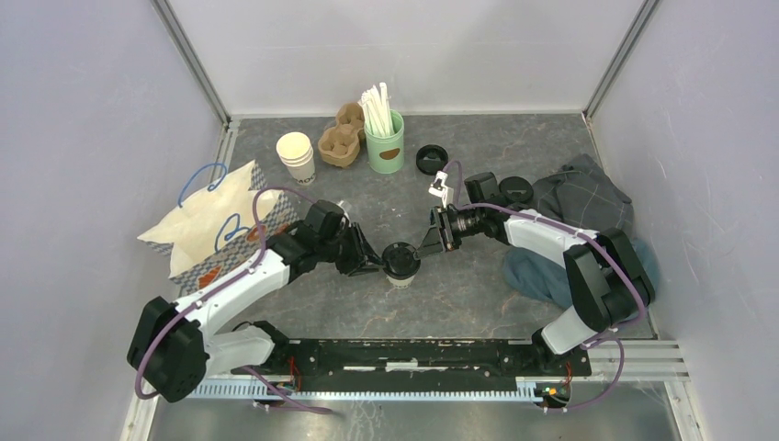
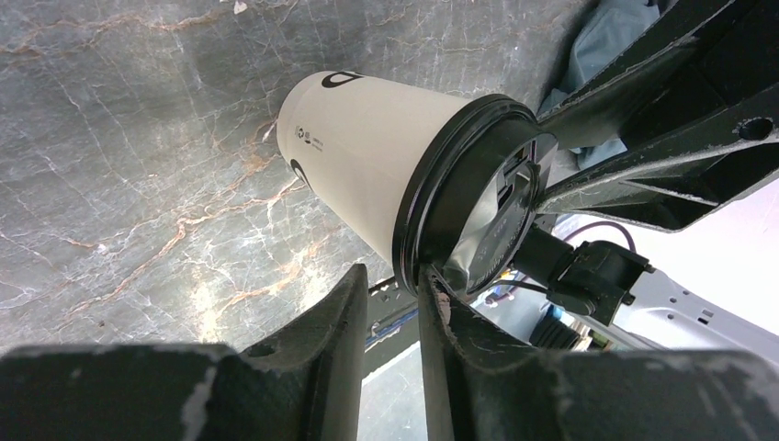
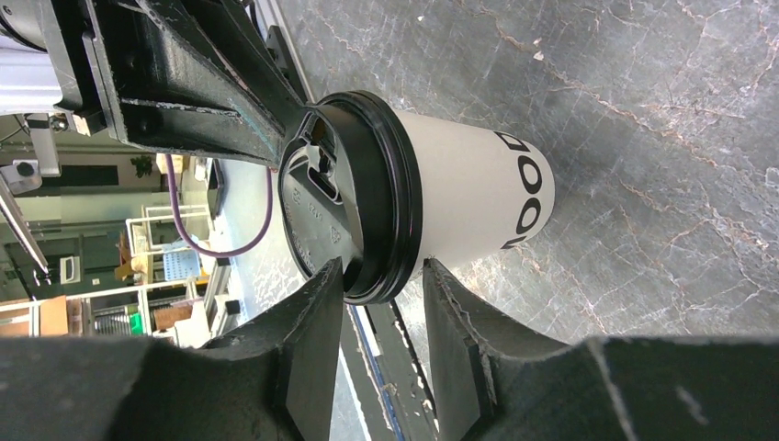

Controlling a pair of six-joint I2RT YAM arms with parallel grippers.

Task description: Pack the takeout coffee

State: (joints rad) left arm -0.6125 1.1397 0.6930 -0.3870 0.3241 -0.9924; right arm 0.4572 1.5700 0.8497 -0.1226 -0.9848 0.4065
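The takeout coffee (image 1: 401, 264), a white paper cup with dark print and a black lid, stands upright on the dark marble table (image 1: 478, 303) between my two grippers. My left gripper (image 1: 375, 264) reaches in from the left. In the left wrist view its fingertips (image 2: 439, 292) stand narrowly apart at the lid rim (image 2: 413, 230), one tip touching the rim, with spare gap beside it. My right gripper (image 1: 426, 244) reaches in from the right. In the right wrist view it (image 3: 378, 280) straddles the lid rim (image 3: 390, 193), one finger on the lid top, the other against the cup wall (image 3: 478, 197).
A paper bag with blue handles (image 1: 220, 230) lies at the left. At the back stand stacked lidless white cups (image 1: 296, 156), a cardboard cup carrier (image 1: 340, 136) and a green cup of straws (image 1: 384, 140). Loose black lids (image 1: 431, 159) and a grey-blue cloth (image 1: 588, 207) lie at the right.
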